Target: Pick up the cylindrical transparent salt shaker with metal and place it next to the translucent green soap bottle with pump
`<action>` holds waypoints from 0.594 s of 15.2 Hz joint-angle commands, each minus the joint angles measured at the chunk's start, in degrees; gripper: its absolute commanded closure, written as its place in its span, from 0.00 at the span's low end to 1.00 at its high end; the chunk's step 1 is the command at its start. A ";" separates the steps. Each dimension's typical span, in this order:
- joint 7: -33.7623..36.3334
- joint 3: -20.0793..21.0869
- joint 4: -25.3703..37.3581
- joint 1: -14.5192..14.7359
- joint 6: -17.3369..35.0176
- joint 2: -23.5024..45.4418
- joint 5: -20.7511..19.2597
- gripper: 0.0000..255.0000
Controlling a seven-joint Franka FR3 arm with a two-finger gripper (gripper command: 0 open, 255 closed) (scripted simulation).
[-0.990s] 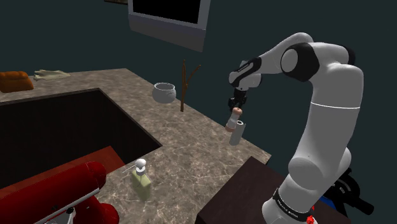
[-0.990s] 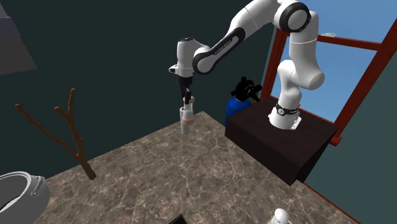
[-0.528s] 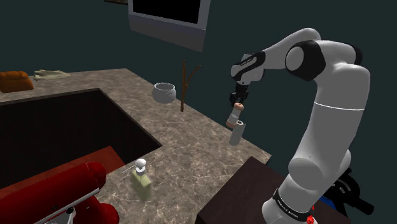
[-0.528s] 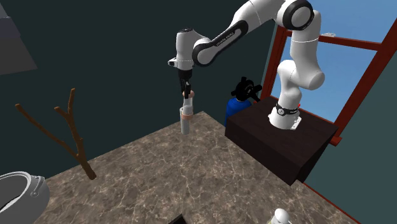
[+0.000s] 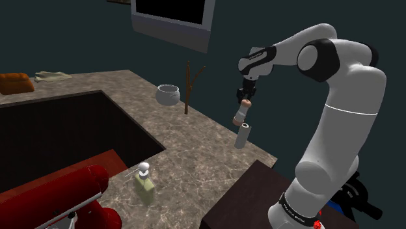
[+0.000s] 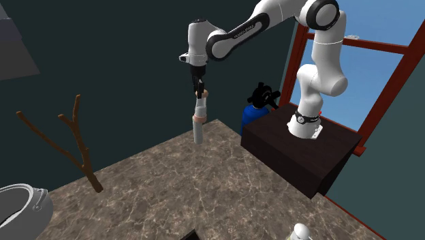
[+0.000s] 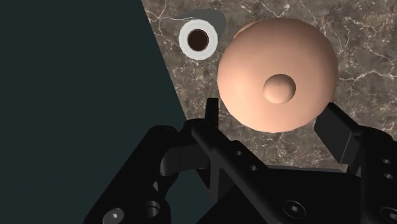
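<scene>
Shoulder view: salt shaker point(image 5: 240, 114) has risen vs 1 s ago and now hangs clear above white roll point(image 5: 242, 135), so I call the pick done. Next is the carry to soap bottle point(image 5: 145, 184), well apart from roll. Gripper point(image 5: 245, 99) clamps shaker's cap; arm point(image 5: 338, 97) arched over, hand pointing down.

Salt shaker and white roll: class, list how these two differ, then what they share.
The salt shaker hangs in the hand, off the counter; the white roll stands on the counter. The salt shaker has a domed peach cap; the white roll has an open ring for a top. Both are cylinders.
</scene>
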 commanded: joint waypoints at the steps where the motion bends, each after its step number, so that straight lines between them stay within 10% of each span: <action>1: 0.13 -0.05 0.80 0.08 -1.36 -0.58 -0.24 1.00; 9: 0.35 -0.20 4.91 0.24 -7.08 -2.31 -0.94 1.00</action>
